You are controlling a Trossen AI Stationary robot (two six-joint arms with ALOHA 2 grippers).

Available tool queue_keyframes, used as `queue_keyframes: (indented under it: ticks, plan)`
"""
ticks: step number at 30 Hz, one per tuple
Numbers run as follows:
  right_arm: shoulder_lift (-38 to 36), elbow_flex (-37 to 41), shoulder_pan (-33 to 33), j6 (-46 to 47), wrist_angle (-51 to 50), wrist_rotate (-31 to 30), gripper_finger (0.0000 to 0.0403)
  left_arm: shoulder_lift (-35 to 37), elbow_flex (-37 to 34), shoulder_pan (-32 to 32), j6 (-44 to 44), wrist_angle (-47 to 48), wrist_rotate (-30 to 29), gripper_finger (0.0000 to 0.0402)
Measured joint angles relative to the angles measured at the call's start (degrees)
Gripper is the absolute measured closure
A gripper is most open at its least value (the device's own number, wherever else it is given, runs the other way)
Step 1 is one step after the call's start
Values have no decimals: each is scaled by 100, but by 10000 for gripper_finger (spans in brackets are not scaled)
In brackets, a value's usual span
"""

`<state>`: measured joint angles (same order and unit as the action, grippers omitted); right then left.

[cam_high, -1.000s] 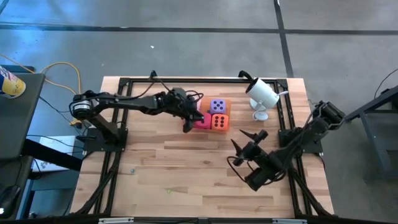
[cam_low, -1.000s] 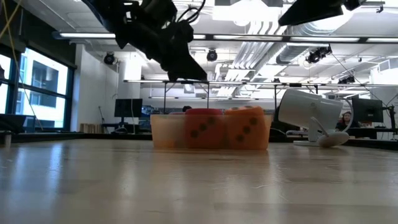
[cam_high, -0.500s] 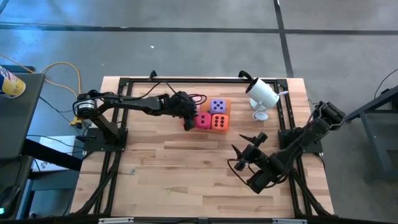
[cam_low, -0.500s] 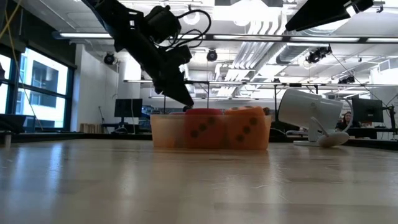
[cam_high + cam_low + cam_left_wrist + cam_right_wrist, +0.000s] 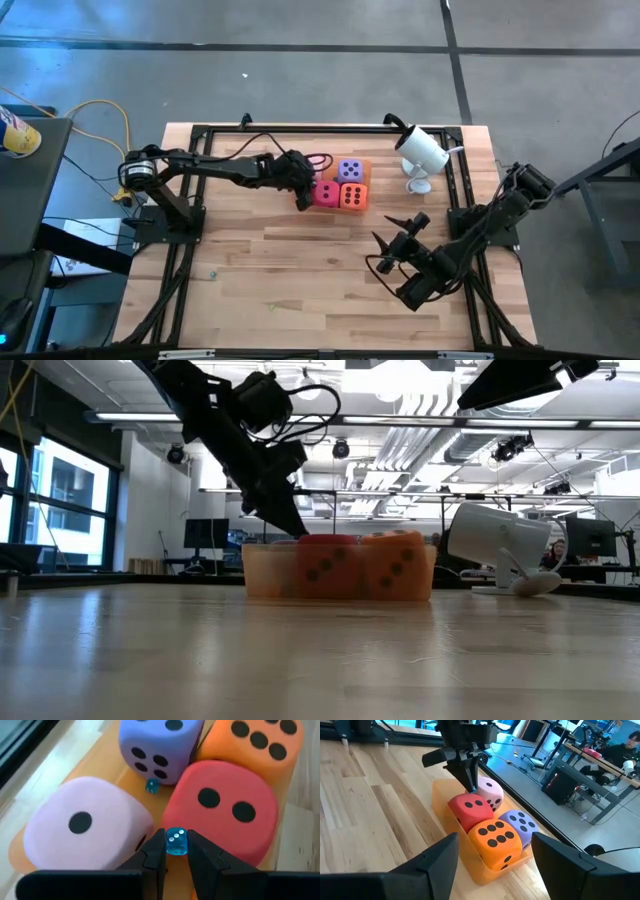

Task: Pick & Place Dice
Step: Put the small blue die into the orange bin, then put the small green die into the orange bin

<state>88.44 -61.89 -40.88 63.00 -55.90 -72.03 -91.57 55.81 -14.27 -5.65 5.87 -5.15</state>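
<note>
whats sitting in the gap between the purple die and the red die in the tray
A tiny blue die lies on the tray floor between the purple die and red die, seen in the left wrist view.

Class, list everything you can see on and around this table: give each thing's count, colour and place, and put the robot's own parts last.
Large dice: four, pink, red, orange, lavender-purple; packed together in the tray.
Tray: one, translucent orange; far middle of the table.
Small dice: three, translucent blue; one gripped above the pink and red dice, one lying between the large dice, one on the table's left side.
Camera: one, white; far right of the table.
Table: one, light wood.
Left gripper: shut on a small blue die, over the tray.
Right gripper: open, over the table's near right.
</note>
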Motion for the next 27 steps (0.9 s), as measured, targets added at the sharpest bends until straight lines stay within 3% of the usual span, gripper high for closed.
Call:
queue_keyframes:
  ticks: [7,13,21,27]
  plan:
    - [0,-2,42,-173,4,-441,163,2,0,1,12,-31,-30,341]
    - [0,-2,253,-179,4,-789,163,2,0,71,517,7,-547,313]
    - [0,-3,567,-259,6,-552,163,2,0,135,623,7,-569,243]
    - [0,-4,577,-456,124,-410,163,2,0,226,653,-48,-820,227]
